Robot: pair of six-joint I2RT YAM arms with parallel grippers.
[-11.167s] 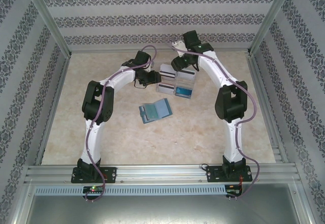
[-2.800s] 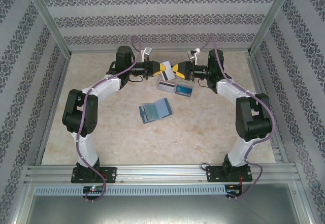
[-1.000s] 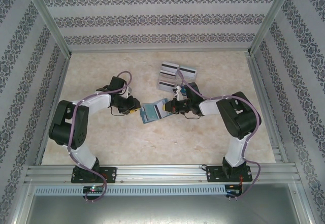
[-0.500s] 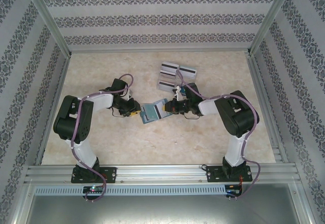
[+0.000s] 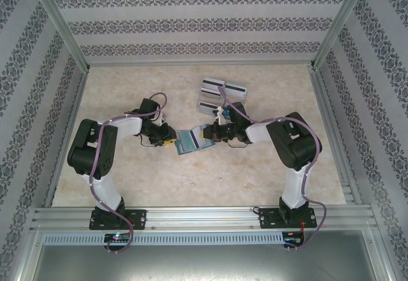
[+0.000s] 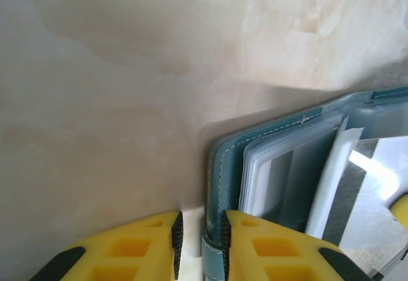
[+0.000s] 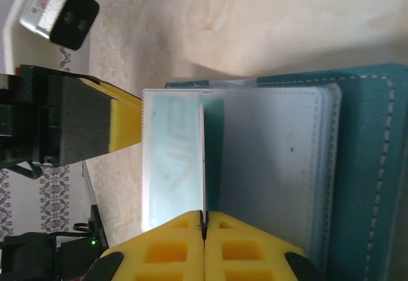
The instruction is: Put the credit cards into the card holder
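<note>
The card holder (image 5: 190, 141) lies open mid-table, a slate-blue wallet with clear sleeves (image 7: 268, 160) inside. My right gripper (image 7: 204, 220) is shut on a thin white credit card (image 7: 203, 160), which stands edge-on over the sleeves. From above, that gripper (image 5: 208, 132) sits at the holder's right side. My left gripper (image 6: 200, 246) is open and straddles the stitched edge of the holder's cover (image 6: 215, 185); the cover touches the right pad and a gap remains on the left. Seen from above, the left gripper (image 5: 170, 142) is at the holder's left edge. Several more credit cards (image 5: 214, 82) lie at the back.
The spare cards form a loose group behind the right arm, several with dark stripes (image 5: 236, 88) and one nearest the holder (image 5: 207, 107). Aluminium rails (image 5: 191, 216) border the marble table (image 5: 191, 185) in front, and patterned walls stand on the other sides.
The right gripper has shifted slightly left with its card, further over the open holder. The left gripper has edged up to the holder's left cover and narrowed a little.
</note>
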